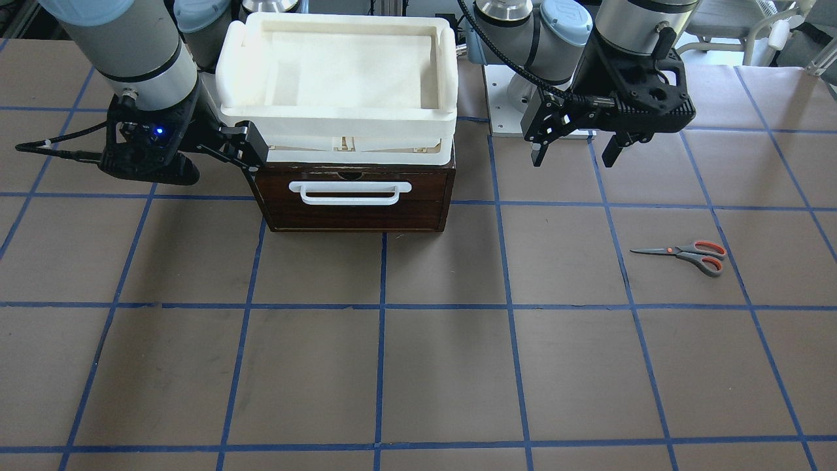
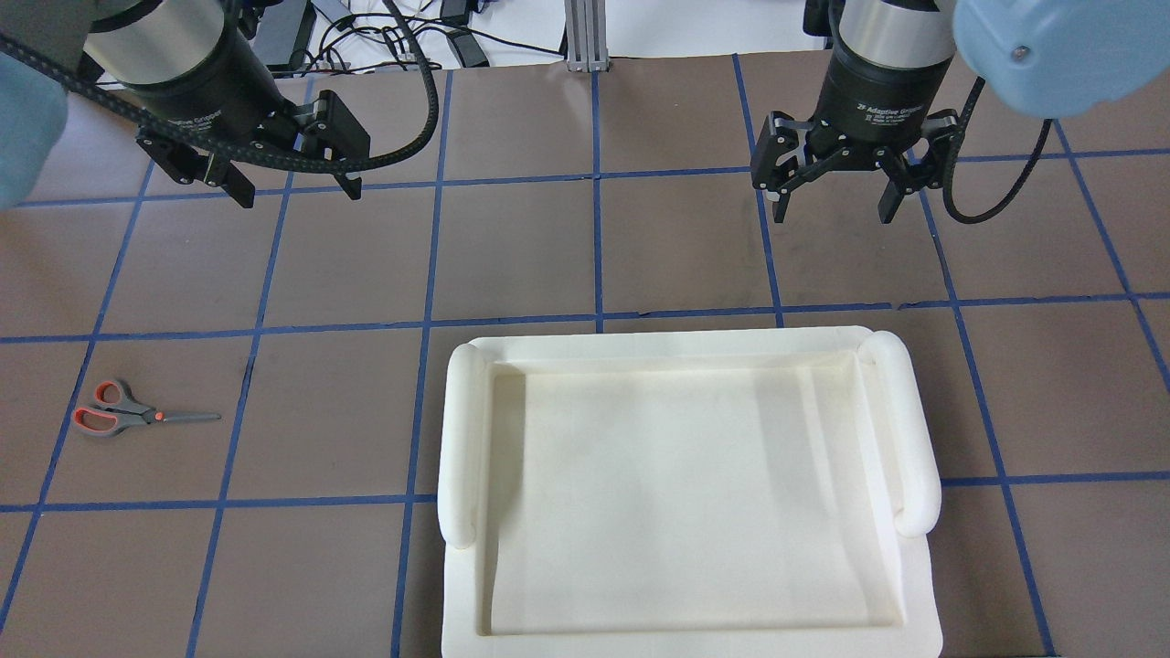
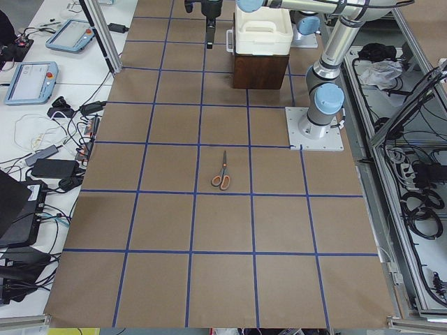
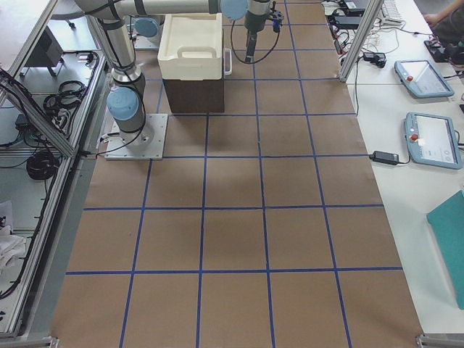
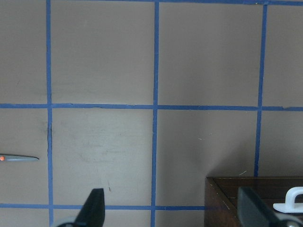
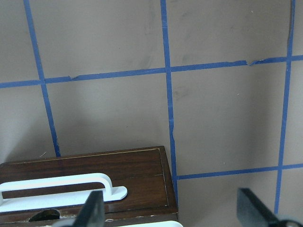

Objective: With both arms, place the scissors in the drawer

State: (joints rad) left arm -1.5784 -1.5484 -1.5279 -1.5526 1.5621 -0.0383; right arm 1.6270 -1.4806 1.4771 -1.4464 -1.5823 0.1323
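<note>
The scissors (image 1: 693,254) lie flat on the brown table, blades closed; they also show in the overhead view (image 2: 128,418), and only the blade tip shows in the left wrist view (image 5: 19,159). The dark brown drawer (image 1: 353,206) is shut, with its white bar handle (image 1: 350,191) facing away from the robot. My left gripper (image 1: 574,156) is open and empty, hovering above the table between the drawer and the scissors (image 2: 297,187). My right gripper (image 2: 834,208) is open and empty, hovering just past the drawer's front at its other end (image 6: 171,210).
A white plastic tray (image 2: 686,493) sits on top of the drawer cabinet. The left arm's base plate (image 3: 314,129) is bolted to the table behind the scissors. Benches with teach pendants (image 4: 424,76) run along the far table edge.
</note>
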